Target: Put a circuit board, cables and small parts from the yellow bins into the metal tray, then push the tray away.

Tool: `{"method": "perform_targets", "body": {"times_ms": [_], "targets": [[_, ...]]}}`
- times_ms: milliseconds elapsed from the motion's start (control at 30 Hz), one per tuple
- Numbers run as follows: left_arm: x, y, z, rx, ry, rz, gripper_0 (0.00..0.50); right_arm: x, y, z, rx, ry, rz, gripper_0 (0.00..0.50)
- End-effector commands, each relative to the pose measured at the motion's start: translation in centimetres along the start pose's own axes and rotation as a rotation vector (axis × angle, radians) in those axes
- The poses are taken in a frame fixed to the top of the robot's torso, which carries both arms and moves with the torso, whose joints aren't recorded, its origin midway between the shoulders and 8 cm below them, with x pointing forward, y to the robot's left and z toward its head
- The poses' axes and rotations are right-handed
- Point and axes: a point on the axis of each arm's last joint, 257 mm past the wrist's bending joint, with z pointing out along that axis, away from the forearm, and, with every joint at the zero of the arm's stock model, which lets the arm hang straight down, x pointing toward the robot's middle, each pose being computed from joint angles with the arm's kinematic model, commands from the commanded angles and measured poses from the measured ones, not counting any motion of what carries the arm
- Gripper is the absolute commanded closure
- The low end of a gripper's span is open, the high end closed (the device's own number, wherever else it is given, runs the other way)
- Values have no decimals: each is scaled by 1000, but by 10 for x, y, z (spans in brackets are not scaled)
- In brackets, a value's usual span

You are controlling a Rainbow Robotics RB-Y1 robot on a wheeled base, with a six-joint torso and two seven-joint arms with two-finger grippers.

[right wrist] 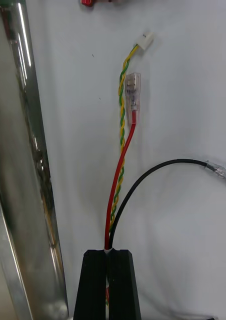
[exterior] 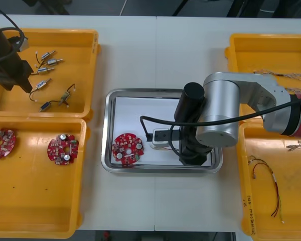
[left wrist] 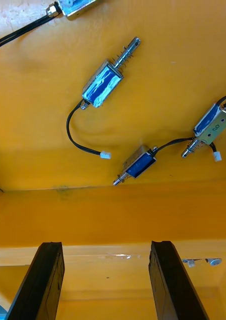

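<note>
A cable [right wrist: 124, 145], pinched in the closed right fingers [right wrist: 99, 262], lies on the white floor of the metal tray [exterior: 109, 131] near a circuit board [exterior: 128, 148]: cable delivery. Next move, likely: open and lift clear. Left fingers [left wrist: 45, 272], spread and empty, hover over small metal parts [left wrist: 103, 84] in a yellow bin [exterior: 83, 55].

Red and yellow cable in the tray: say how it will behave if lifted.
Probably floppy: the red and yellow cable curves loosely from the shut right jaws. Likely light, being thin. Its end connectors may snag.
</note>
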Motion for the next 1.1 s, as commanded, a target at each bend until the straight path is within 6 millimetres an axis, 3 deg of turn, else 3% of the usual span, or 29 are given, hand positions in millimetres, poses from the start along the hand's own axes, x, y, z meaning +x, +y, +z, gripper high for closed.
{"method": "perform_targets", "body": {"times_ms": [33,167,267,300,333,367,833,933,1100], "targets": [[-26,-13,-23,-13,-41,162,0,-8,14,13,-18,-21,9,500],[-30,-17,-20,-25,-40,173,0,-6,16,13,-26,-15,22,484],[-32,-19,-18,-37,-42,202,0,-7,15,11,-12,-13,20,388],[-33,-19,-17,-39,-42,210,0,-7,14,11,-7,-12,17,334],[-32,-18,-16,-42,-39,218,0,-7,12,10,5,-10,15,153],[-32,-20,-14,-38,-37,227,0,-7,9,10,21,-9,9,14],[-36,-36,9,-19,-28,234,0,-12,-2,-6,67,-24,25,0],[-36,-38,14,-19,-25,238,0,-10,-6,-17,66,-29,43,0],[-37,-40,23,-50,-20,244,0,-7,-14,-54,84,-21,60,0]]}}
